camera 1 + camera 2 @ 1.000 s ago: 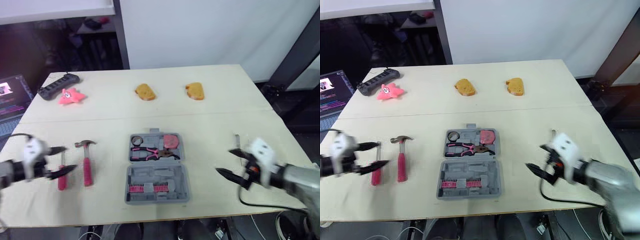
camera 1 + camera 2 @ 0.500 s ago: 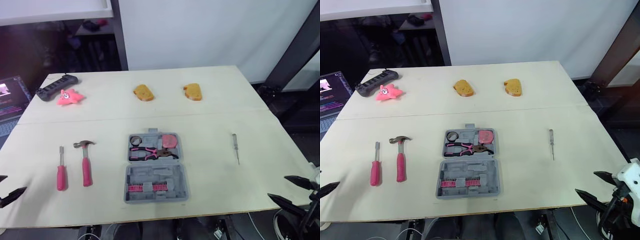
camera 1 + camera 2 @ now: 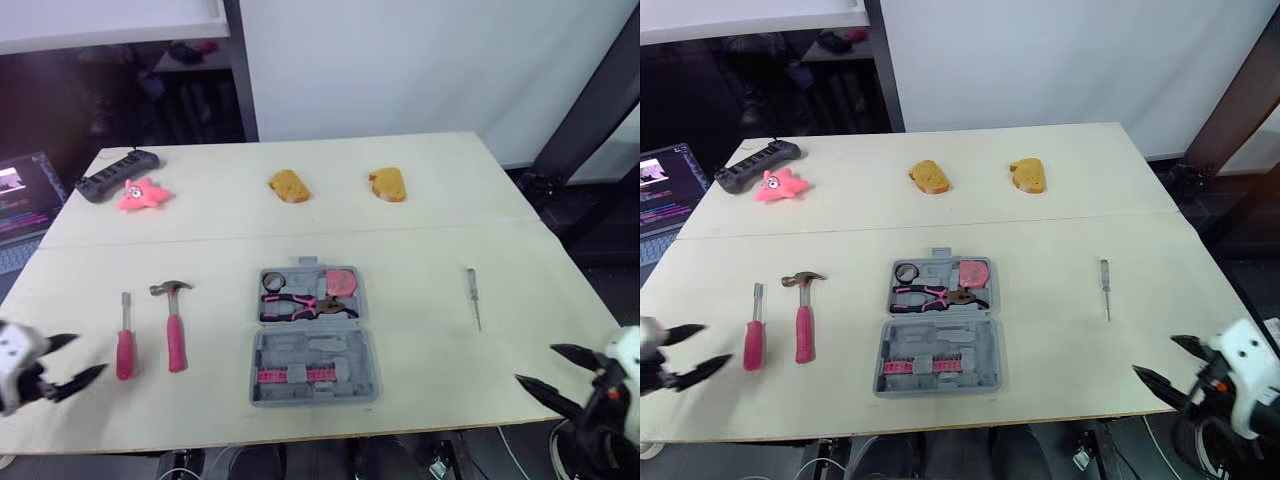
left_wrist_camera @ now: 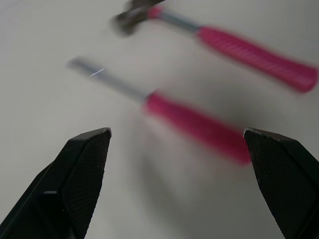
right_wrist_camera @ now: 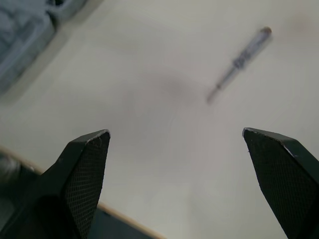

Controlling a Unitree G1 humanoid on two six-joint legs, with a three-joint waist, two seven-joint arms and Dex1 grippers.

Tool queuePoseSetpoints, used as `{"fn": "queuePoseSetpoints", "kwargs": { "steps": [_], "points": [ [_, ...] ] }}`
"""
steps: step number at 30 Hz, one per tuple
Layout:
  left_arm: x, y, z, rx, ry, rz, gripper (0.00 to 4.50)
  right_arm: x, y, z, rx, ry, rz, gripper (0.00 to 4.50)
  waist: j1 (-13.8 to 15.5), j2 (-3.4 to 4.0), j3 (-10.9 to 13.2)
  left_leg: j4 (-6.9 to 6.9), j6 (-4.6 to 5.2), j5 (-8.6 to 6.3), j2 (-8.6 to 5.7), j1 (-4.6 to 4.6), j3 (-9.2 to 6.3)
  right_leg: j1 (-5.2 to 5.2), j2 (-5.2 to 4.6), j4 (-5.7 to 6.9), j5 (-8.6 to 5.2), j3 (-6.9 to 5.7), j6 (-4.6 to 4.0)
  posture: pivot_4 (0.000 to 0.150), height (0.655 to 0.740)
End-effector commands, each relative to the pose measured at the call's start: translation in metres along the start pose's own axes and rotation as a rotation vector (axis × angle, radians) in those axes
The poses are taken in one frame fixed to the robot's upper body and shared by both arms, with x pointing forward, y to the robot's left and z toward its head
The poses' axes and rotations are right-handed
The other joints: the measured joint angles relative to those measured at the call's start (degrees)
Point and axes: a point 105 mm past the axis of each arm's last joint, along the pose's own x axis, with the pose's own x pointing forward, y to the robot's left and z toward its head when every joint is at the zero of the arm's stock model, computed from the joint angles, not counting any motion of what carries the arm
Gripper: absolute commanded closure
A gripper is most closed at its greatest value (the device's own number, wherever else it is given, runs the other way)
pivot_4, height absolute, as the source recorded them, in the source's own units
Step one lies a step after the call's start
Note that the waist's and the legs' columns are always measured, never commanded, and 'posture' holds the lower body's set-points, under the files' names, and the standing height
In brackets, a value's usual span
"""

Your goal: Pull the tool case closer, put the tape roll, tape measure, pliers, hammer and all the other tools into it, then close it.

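Observation:
The grey tool case [image 3: 313,335] lies open at the table's front middle. Its far half holds a tape roll [image 3: 271,279], a pink tape measure [image 3: 343,281] and pliers [image 3: 305,305]. Left of the case lie a pink-handled hammer [image 3: 175,325] and a pink-handled screwdriver [image 3: 124,340]. A thin screwdriver [image 3: 473,297] lies to the case's right. My left gripper [image 3: 82,357] is open at the front left, just short of the pink screwdriver [image 4: 194,127]. My right gripper [image 3: 536,364] is open and empty at the front right edge, with the thin screwdriver [image 5: 239,62] beyond it.
Two bread-like pieces [image 3: 290,185] [image 3: 389,184] rest at the back middle of the table. A pink star toy [image 3: 141,193] and a black power strip [image 3: 115,172] sit at the back left. A laptop [image 3: 20,200] stands off the table's left side.
Both grippers dropped back to the table's front edge, then came in again; the left one now sits close to the pink screwdriver. The tools and case have not moved.

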Motion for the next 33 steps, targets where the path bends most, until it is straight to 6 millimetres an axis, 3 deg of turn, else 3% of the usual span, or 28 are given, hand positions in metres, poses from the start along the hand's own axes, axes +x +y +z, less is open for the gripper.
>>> {"fn": "queuePoseSetpoints", "kwargs": {
  "steps": [1,5,9,12,20,23,30,33],
  "points": [
    [0.030,-0.031,0.042,0.071,-0.108,-0.165,0.04,0.024,-0.009,0.007,0.077,0.025,-0.217,0.00,-0.1,-0.03,0.0,0.00,0.00,0.00,0.02,0.00,-0.01,0.00,0.00,0.00,0.01,0.00,-0.03,0.150,0.7400],
    [0.049,-0.073,0.073,0.140,-0.194,-0.360,0.04,0.066,-0.024,0.026,0.240,-0.039,-0.490,0.00,-0.3,0.08,0.0,0.02,-0.06,0.03,0.04,0.00,0.00,-0.03,-0.03,0.00,0.01,0.08,-0.18,0.150,0.7400],
    [0.052,-0.092,0.087,0.203,-0.227,-0.468,0.04,0.093,-0.039,0.032,0.343,-0.023,-0.637,0.00,-0.2,0.39,0.0,-0.03,-0.06,0.04,-0.01,-0.10,0.05,-0.26,0.08,0.06,0.07,0.13,-0.24,0.150,0.7400],
    [0.054,-0.105,0.100,0.224,-0.279,-0.532,0.04,0.113,-0.046,0.040,0.348,-0.009,-0.635,0.00,0.0,0.48,0.1,-0.02,-0.06,0.04,-0.07,-0.26,0.02,-0.35,0.08,0.08,0.16,0.07,-0.07,0.150,0.7400],
    [0.056,-0.119,0.112,0.216,-0.324,-0.593,0.04,0.148,-0.053,0.024,0.399,0.085,-0.598,0.00,-0.5,0.57,0.1,0.05,-0.02,0.05,-0.08,-0.30,0.05,-0.41,0.13,0.16,0.18,0.08,-0.03,0.150,0.7400],
    [0.057,-0.118,0.112,0.216,-0.320,-0.584,0.00,0.156,-0.049,0.019,0.407,0.100,-0.577,0.85,-0.9,0.60,0.2,0.04,-0.01,0.05,-0.05,-0.24,0.05,-0.41,0.18,0.21,0.18,0.10,-0.02,0.150,0.7400],
    [0.057,-0.116,0.109,0.207,-0.307,-0.571,0.00,0.149,-0.042,0.031,0.390,0.036,-0.537,4.33,-1.5,0.61,0.2,0.04,-0.01,0.05,-0.05,-0.27,0.03,-0.40,0.17,0.22,0.19,0.10,-0.01,0.150,0.7400],
    [0.057,-0.115,0.111,0.201,-0.318,-0.565,0.00,0.132,-0.026,0.054,0.301,-0.040,-0.459,4.42,-1.5,0.71,0.2,0.04,-0.01,0.05,-0.05,-0.27,0.01,-0.40,0.18,0.23,0.18,0.10,-0.01,0.150,0.7400]
  ]
}}
